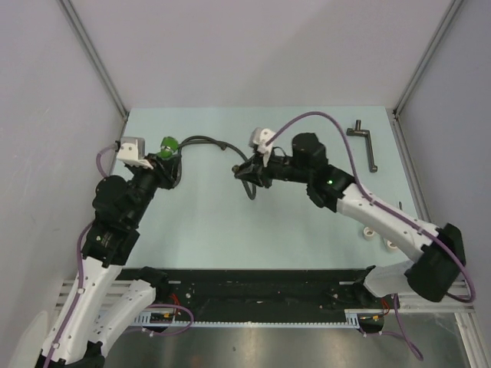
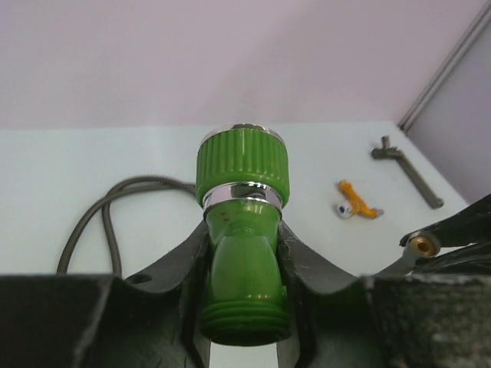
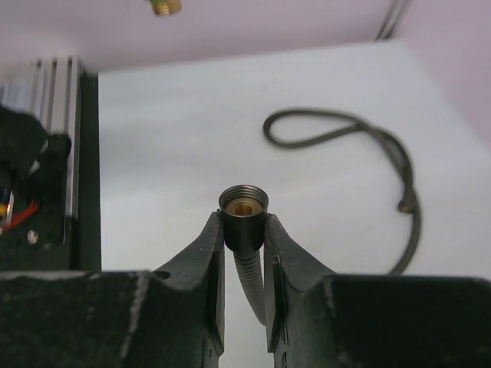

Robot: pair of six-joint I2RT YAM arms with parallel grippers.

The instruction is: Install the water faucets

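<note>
The green water faucet (image 2: 244, 230), with a ribbed green cap and a silver ring, stands upright between the fingers of my left gripper (image 2: 244, 249), which is shut on its body. From above it shows at the table's back left (image 1: 168, 145). My right gripper (image 3: 244, 230) is shut on the black hose's threaded end fitting (image 3: 244, 201), brass inside, held off the table near the middle (image 1: 244, 170). The rest of the hose (image 3: 345, 126) lies in loops behind. The orange water faucet (image 2: 354, 203) lies on the table to the right.
A dark L-shaped metal bar (image 1: 367, 143) lies at the back right near the wall post. Two small white pieces (image 1: 369, 232) sit beside the right arm. A black rail (image 1: 253, 287) runs along the near edge. Grey walls close in three sides.
</note>
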